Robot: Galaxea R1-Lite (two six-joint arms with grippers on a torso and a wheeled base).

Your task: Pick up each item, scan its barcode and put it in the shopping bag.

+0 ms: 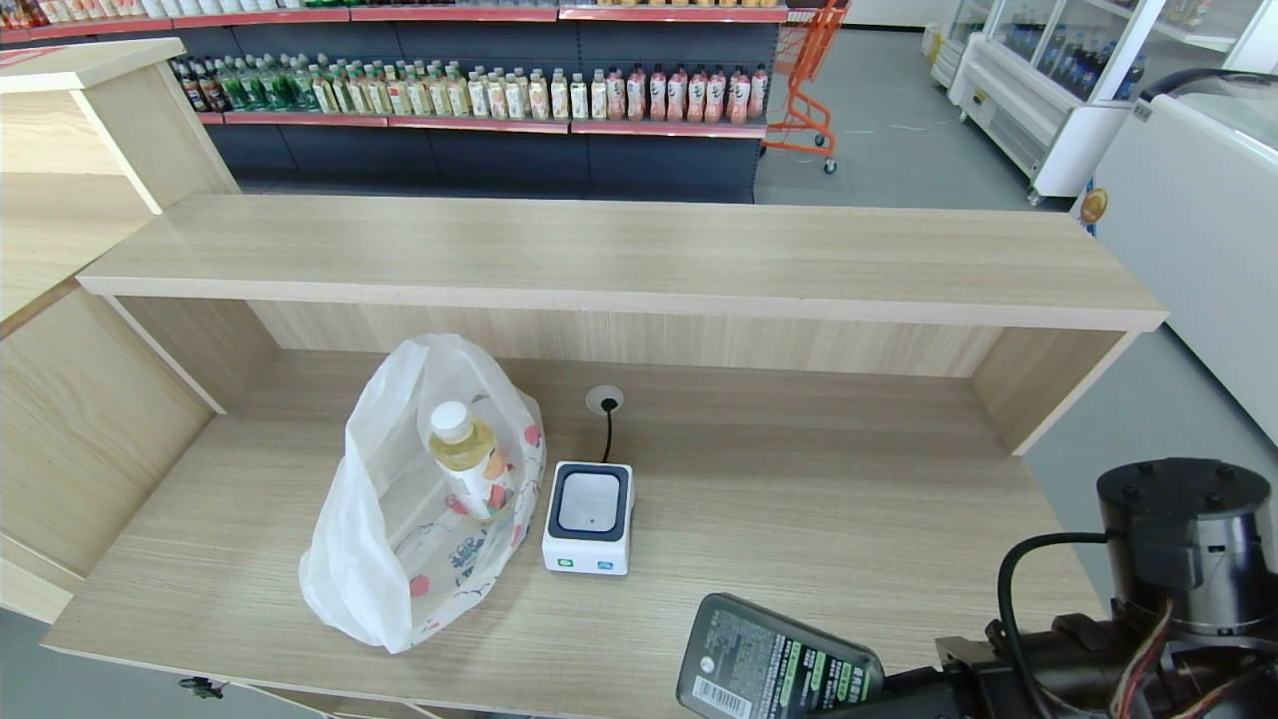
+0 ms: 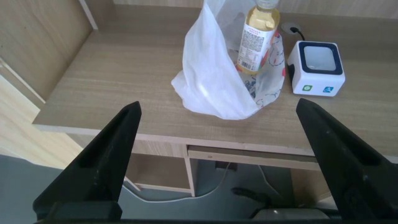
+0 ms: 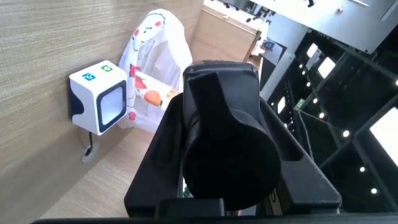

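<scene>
Clamping a dark pack (image 1: 769,659) in right pincer (image 3: 224,155), left pincer (image 2: 217,107) spread apart, bottle (image 1: 469,459) inside shopping bag (image 1: 349,539).

the foreground is being taken up by a pale wood-grain counter (image 1: 799,499), and it is being backed by a raised ledge (image 1: 619,250) of the same wood. a taller wooden unit (image 1: 90,130) is being seen on the left side. beyond the ledge, dark shelving (image 1: 479,150) with red edge strips is being filled by rows of bottled drinks (image 1: 469,95). an orange trolley (image 1: 814,40) is being kept on the grey floor (image 1: 899,130) beside it. white glass-fronted chillers (image 1: 1058,130) are being lined along the right, with a white chest freezer (image 1: 1188,220) nearer, and everything is being lit evenly.
</scene>
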